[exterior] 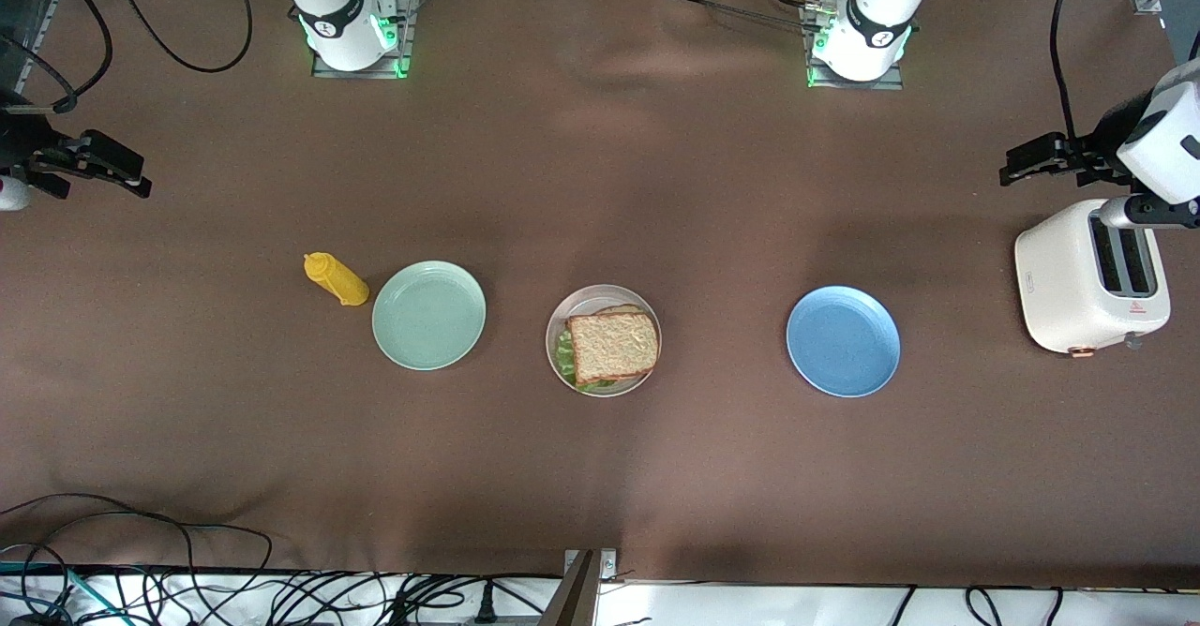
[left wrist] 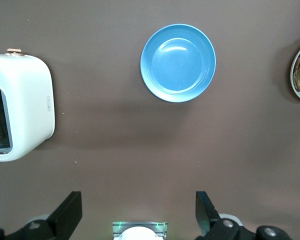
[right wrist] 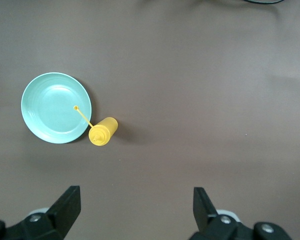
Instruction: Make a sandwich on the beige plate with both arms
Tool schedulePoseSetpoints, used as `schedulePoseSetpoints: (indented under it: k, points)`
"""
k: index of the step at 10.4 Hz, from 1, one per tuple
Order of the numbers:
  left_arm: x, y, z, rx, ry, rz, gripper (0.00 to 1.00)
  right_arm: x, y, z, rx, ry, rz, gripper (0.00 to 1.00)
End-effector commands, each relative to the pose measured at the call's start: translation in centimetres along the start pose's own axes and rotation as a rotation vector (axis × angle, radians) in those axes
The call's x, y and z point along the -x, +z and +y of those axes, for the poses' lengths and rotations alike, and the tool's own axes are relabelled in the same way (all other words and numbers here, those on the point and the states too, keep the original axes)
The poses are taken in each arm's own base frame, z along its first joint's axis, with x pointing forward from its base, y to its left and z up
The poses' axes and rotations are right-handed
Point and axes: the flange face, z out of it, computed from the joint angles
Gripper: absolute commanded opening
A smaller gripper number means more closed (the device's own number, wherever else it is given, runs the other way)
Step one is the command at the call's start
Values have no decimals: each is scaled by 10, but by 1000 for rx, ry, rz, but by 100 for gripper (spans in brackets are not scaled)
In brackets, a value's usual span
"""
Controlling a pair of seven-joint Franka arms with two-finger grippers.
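Sandwich [exterior: 613,347]: one, assembled on beige plate [exterior: 558,326], mid-counter [exterior: 600,139], between green plate [exterior: 429,315] and blue plate [exterior: 843,341]; task looks complete.
Plates: three. Bread slices: top one seen, second edge peeking beneath; lettuce showing.
Yellow bottle [exterior: 336,279]: one, touching green plate.
Toaster [exterior: 1092,277]: one, empty.
Left claw [exterior: 1031,159]: apart, holding nothing, moving over counter beside toaster.
Right claw [exterior: 103,169]: apart, holding nothing, over the right arm's end of the counter, waiting.
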Motion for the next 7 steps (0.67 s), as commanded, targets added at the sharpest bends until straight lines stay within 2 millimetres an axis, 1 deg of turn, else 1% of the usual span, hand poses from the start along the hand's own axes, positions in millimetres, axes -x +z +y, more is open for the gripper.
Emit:
schedulePoseSetpoints:
  k: [1, 2, 3, 5, 6, 7]
  points:
    - [17, 0, 21, -35, 53, -5, 100, 1, -6, 0, -18, 8, 3, 100]
    - [20, 7, 23, -37, 46, -14, 100, 1, -6, 1, -18, 9, 3, 100]
    - [22, 6, 23, -36, 46, -10, 100, 1, -6, 0, -18, 8, 3, 100]
    - [22, 17, 29, -44, 52, -27, 100, 1, -6, 1, -18, 9, 3, 100]
    - [20, 22, 28, -58, 48, -11, 100, 1, -7, 0, -16, 9, 4, 100]
    - [21, 21, 29, -58, 48, -5, 100, 1, -6, 1, -16, 9, 2, 100]
